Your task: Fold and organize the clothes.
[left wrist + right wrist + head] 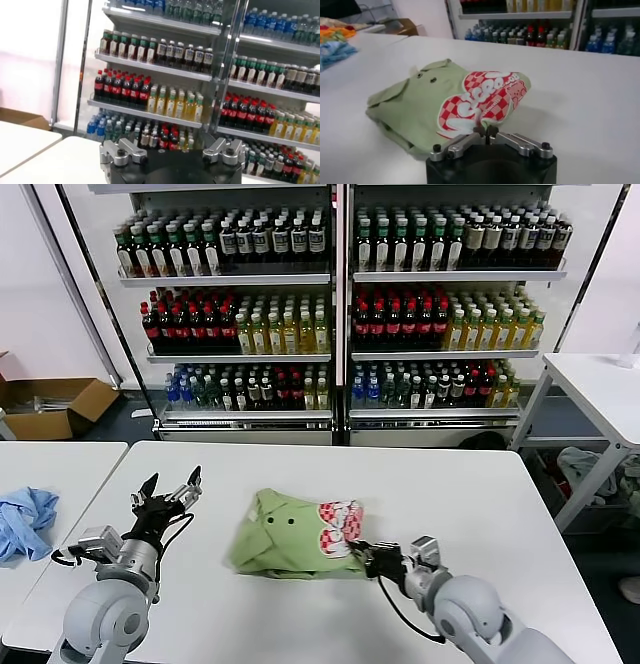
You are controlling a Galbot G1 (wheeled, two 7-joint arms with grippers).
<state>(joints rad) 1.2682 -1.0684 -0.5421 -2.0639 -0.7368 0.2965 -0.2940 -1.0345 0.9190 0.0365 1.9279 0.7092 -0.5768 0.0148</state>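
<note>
Behind my work stands a double cooler (340, 314) stacked with bottled drinks, backdrop only. Before it, the white table (500, 514) carries the job: one light green shirt (285, 534) with a buttoned collar and a red-and-white checkered print (340, 529), lying near the table's middle as a compact, already doubled bundle, collar toward my left, print toward my right. I judge the fold to be well along, the sleeves tucked in and the layers stacked, which is why the bundle sits thick and rounded, not flat. I see only this one shirt on the table.

On the neighbouring table to my left lies a crumpled light blue cloth (25, 519), well apart and no part of this fold.

My right gripper (368, 556) sits low at the near right edge of the shirt, just below the print. In its wrist view the fingertips (480, 134) meet, closed together, right at the hem; a pinch of cloth is most likely caught between them. I judge it is placed there to press or tidy that edge, since that corner bulges most.

My left gripper (168, 496) hangs above bare tabletop to the left of the shirt, apart from it, fingers (192, 477) spread wide and pointing up and away. Its own camera looks at the shelves, not the cloth, so I read it as waiting clear of the work.
</note>
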